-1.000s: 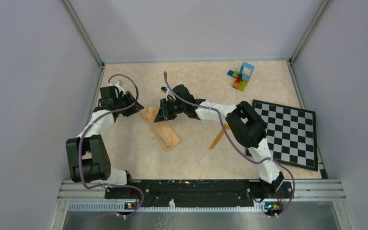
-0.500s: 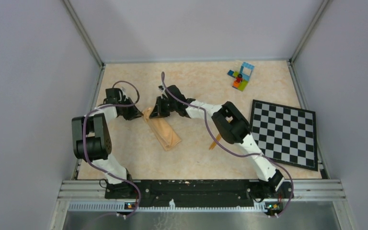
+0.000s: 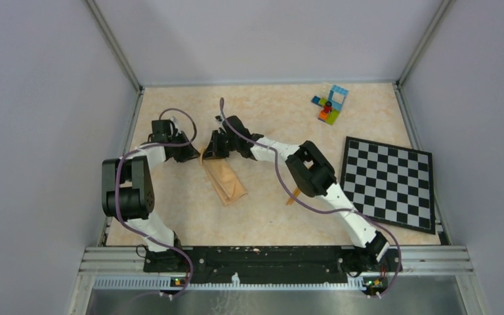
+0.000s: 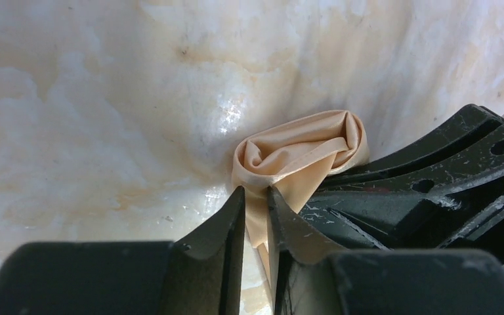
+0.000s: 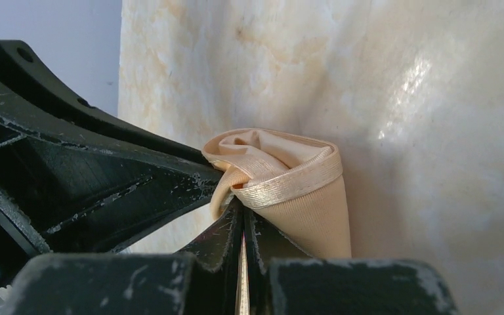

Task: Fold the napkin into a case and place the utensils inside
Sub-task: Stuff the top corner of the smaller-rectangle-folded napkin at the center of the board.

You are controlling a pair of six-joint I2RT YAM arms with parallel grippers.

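One napkin (image 3: 226, 182) lies folded into a narrow strip on the tabletop (image 3: 269, 111). Its far end is bunched up, and the left end effector (image 4: 254, 197) and right end effector (image 5: 243, 209) each clench that end. A sliver of one orange utensil (image 3: 293, 196) shows by the right arm, well apart from the napkin.

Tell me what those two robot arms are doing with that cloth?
Both arms are working on the napkin, a peach cloth already folded into a long narrow strip on the table. The left gripper and the right gripper each pinch its far end, where the cloth bunches up between them. An orange utensil lies beside the right arm, not in the cloth yet.
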